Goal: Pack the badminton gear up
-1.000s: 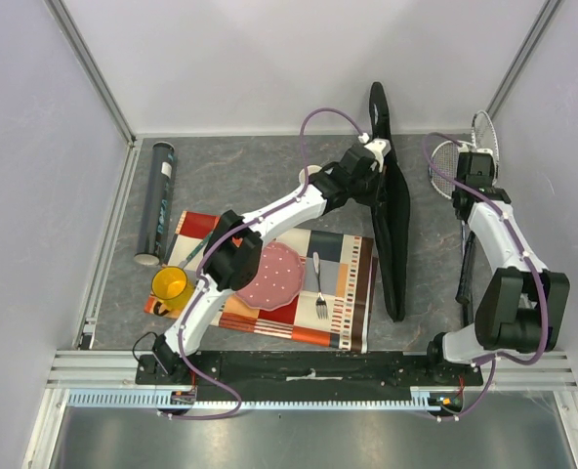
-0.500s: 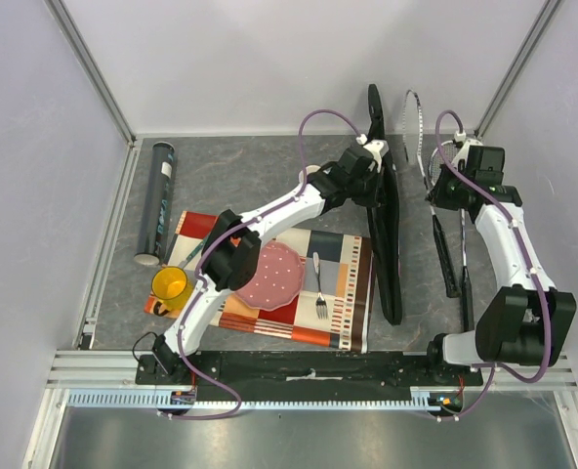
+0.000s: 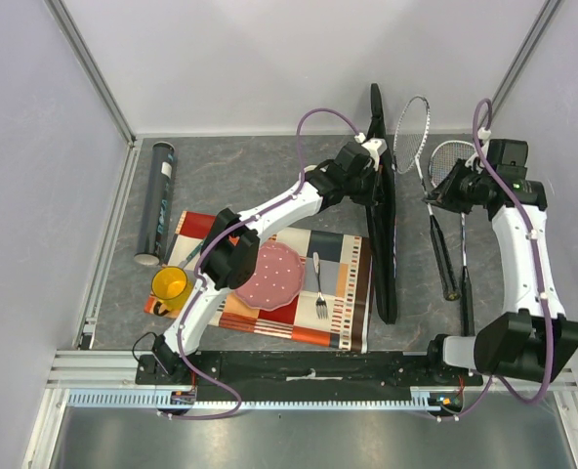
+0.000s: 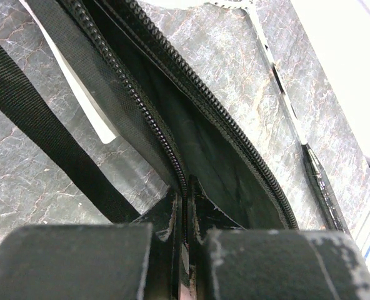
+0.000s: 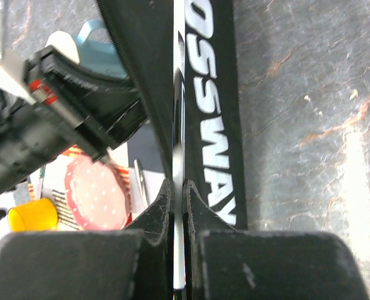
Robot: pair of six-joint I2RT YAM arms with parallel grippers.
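Bag (image 3: pixel 388 274) pinched by left gripper (image 4: pixel 185 189) — racket (image 3: pixel 412 123) by right gripper (image 5: pixel 177 189).

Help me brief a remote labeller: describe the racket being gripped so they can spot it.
Find the long black racket bag right of centre. Two rackets are to its right: you want the nearer racket, its thin shaft pinched by the right gripper. Its head reaches further back than that of the other racket.

White arms (image 3: pixel 279 207), purple cables (image 3: pixel 320 112), black left claw (image 4: pixel 185 195) and right claw (image 5: pixel 177 195).
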